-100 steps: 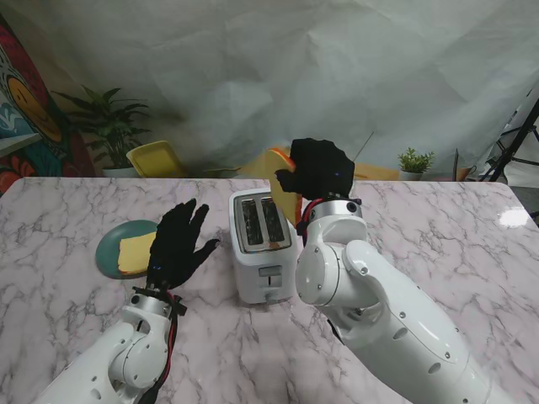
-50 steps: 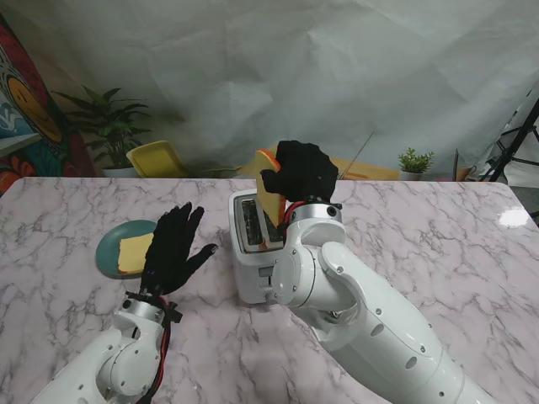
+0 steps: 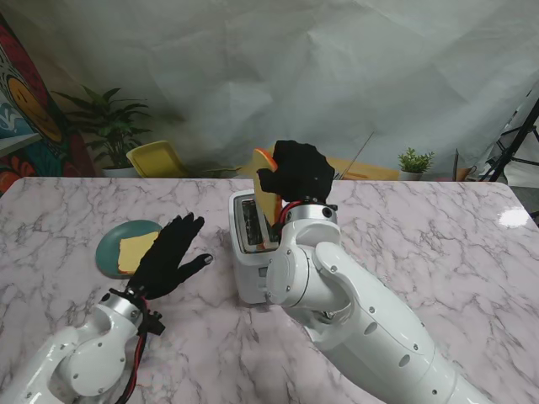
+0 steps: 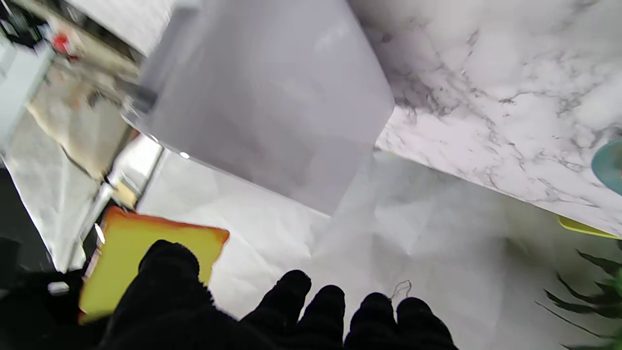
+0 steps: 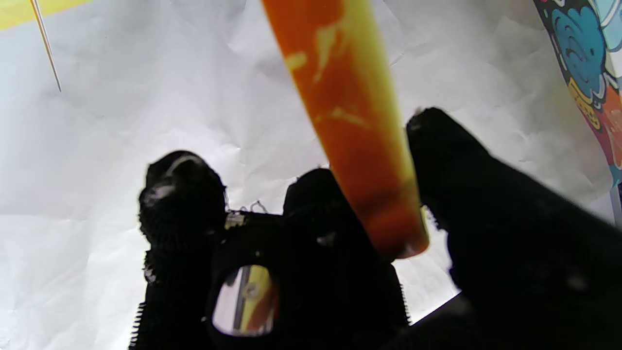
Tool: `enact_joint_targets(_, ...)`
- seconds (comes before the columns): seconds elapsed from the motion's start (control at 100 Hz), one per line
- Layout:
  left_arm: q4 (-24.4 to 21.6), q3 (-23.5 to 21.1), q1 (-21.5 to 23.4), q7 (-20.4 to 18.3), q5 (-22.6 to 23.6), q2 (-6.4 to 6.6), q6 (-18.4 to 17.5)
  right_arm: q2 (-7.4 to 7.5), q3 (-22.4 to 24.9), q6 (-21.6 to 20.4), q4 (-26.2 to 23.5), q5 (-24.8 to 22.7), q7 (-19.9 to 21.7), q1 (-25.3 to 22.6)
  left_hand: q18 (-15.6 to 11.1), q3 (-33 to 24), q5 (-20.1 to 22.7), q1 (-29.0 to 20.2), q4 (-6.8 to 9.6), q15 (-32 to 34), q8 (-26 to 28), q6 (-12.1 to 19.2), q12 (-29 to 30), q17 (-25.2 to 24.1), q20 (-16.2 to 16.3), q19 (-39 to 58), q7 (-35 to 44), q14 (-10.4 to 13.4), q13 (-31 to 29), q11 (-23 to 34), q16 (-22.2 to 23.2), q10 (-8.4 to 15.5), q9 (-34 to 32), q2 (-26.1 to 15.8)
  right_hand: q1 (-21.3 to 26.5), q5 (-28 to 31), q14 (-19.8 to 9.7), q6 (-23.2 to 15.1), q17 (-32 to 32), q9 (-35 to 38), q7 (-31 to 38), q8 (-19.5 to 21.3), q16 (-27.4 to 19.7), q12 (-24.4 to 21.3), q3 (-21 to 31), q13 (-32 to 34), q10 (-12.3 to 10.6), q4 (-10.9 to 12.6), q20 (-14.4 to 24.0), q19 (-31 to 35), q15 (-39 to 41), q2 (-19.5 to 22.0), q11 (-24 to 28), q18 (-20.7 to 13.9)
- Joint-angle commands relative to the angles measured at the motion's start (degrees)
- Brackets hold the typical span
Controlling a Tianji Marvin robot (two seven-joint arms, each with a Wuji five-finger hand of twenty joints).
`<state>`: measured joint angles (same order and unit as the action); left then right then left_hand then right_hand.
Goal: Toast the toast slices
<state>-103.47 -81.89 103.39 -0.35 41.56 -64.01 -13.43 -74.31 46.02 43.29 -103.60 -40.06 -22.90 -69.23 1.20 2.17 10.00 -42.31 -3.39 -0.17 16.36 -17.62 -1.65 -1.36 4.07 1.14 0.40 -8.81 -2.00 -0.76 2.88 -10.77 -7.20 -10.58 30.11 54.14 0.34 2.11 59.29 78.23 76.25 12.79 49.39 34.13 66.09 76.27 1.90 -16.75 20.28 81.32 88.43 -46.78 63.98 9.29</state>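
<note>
Black right hand (image 3: pixel 296 174) fingers (image 5: pixel 457 160) clamped on toast slice (image 3: pixel 265 192) over toaster (image 3: pixel 253 252); left hand (image 3: pixel 164 254) fingers spread, empty

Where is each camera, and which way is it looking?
Stand camera: high above the shoulders, looking down at the marble table, toaster and plate; both arms show.
Left wrist camera: looks along the left hand toward the toaster's side; black fingertips show.
Right wrist camera: looks along the right hand, which pinches the toast slice.
Shared: that slice shows in all three.
</note>
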Motion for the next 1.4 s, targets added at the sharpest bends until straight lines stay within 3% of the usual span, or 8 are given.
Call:
enact_joint_targets(0.0, -4.1, -2.6, -0.1, -3.9, 0.0, 2.24, -0.6, -0.51, -0.2, 0.5, 0.3, 0.2, -0.3, 0.0, -4.1, 0.9, -1.9, 2.2, 0.90, -1.6, 0.1, 1.5, 0.6, 0.2, -2.0, -2.3, -0.2, 2.2, 1.4, -1.3, -1.0, 1.9, 2.6, -1.1, 2.9, 2.5, -7.6, 5.3, 2.6, 5.4, 8.0, 1.8, 1.0, 0.1, 5.1, -0.6, 2.7, 2.7, -0.2, 2.5, 1.1, 2.0, 7.2, -2.9)
enact_joint_targets(0.15, -8.7, -8.6, -0.6, -15.0, -3.9, 3.89, -3.4, -0.89, -0.3, 0.7, 1.0, 0.6, -1.0, 0.2, -5.2, 1.2, -1.9, 3.6, 0.58, -1.5, 0.5, 2.4, 0.2, 0.4, -2.2, -2.2, -0.2, 3.4, 1.4, -1.4, -0.9, 3.0, 2.7, 0.4, 2.9, 2.6, -7.6, 5.4, 2.6, 5.4, 8.1, 1.7, 1.0, 0.0, 5.3, -0.6, 2.6, 2.7, -0.3, 2.6, 1.2, 1.9, 7.3, -2.7)
enact_joint_targets(0.28, -9.8, -10.7, -2.2, -18.6, -3.8, 4.68, -5.2, -1.29, -0.5, 0.7, 1.8, 0.6, -2.1, 0.6, -5.6, 1.3, -2.5, 5.1, 0.20, -1.7, 0.3, 1.8, 0.6, 0.5, -2.5, -2.3, -0.8, 3.7, 1.4, -1.5, -1.2, 2.8, 2.7, 0.9, 2.8, 2.7, -7.6, 5.5, 2.6, 5.4, 8.2, 1.7, 1.0, 0.0, 5.4, -0.6, 2.6, 2.8, -0.3, 2.7, 1.2, 1.9, 7.4, -2.7)
enact_joint_targets(0.46, -8.8, -10.2, -4.7, -18.9, -3.7, 4.90, -6.8, -1.95, -1.1, 1.0, 3.5, 0.9, -3.1, 1.5, -6.4, 1.0, -2.2, 5.7, -0.22, -1.5, -1.4, 2.3, 0.9, 0.7, -2.9, -2.1, -1.3, 4.4, 1.1, -1.5, -1.6, 3.6, 2.6, 2.3, 2.6, 2.9, -7.7, 5.5, 2.8, 5.4, 8.5, 1.6, 1.0, 0.1, 5.9, -0.6, 2.4, 2.9, -0.4, 3.1, 1.4, 1.7, 7.8, -2.5)
enact_joint_targets(0.56, -6.9, -9.6, -7.0, -16.7, -1.9, 4.77, -10.0, -2.18, -1.5, 1.0, 4.4, 0.8, -3.6, 1.9, -7.6, 0.8, 0.3, 5.7, -0.11, -0.2, 0.1, 3.4, -2.0, 0.9, -0.3, -1.3, 0.2, 5.4, 0.2, -0.3, 2.2, 4.9, 1.7, 5.2, 2.4, 3.0, -7.7, 5.5, 2.8, 5.4, 8.6, 1.6, 1.1, 0.1, 6.1, -0.6, 2.2, 3.0, -0.4, 3.3, 1.5, 1.6, 8.0, -2.4)
enact_joint_targets(0.76, -5.9, -9.6, -9.5, -19.7, -1.4, 5.67, -13.9, -2.86, -1.6, 0.8, 6.6, 1.1, -5.2, 2.6, -9.0, 0.7, 1.1, 6.3, 0.00, 0.8, 0.1, 4.5, -2.7, 1.2, 1.0, -0.8, 0.4, 6.4, -0.8, 0.5, 2.6, 5.7, 0.8, 6.5, 2.2, 3.2, -7.8, 5.6, 2.9, 5.3, 8.7, 1.5, 1.1, 0.2, 6.5, -0.6, 2.1, 3.1, -0.5, 3.7, 1.7, 1.4, 8.2, -2.3)
enact_joint_targets(0.94, -6.8, -10.6, -9.4, -23.0, -1.7, 6.32, -14.4, -3.29, -1.6, 0.6, 8.2, 1.6, -6.3, 3.0, -8.8, 0.6, 0.9, 6.4, -0.02, 0.9, -0.1, 4.1, -2.5, 1.0, 1.6, -0.9, 0.3, 6.1, -0.7, 0.3, 2.3, 5.3, 1.1, 5.9, 2.0, 3.3, -7.7, 5.5, 2.9, 5.3, 8.8, 1.3, 1.1, 0.2, 6.8, -0.6, 2.0, 3.2, -0.6, 4.0, 1.8, 1.3, 8.4, -2.0)
enact_joint_targets(1.39, -7.8, -15.2, -6.6, -25.0, -0.9, 6.81, -16.1, -3.00, -1.0, 0.1, 9.0, 1.5, -6.4, 3.0, -8.6, 0.6, 0.7, 6.2, -0.01, 1.0, -0.1, 3.7, -2.4, 1.1, 2.2, -1.2, 0.4, 5.7, -0.7, 0.1, 2.1, 4.7, 1.2, 6.2, 1.8, 3.4, -7.6, 5.3, 3.0, 5.3, 9.1, 1.1, 1.1, 0.2, 7.0, -0.6, 1.7, 3.2, -0.9, 4.4, 1.9, 1.3, 8.6, -1.7)
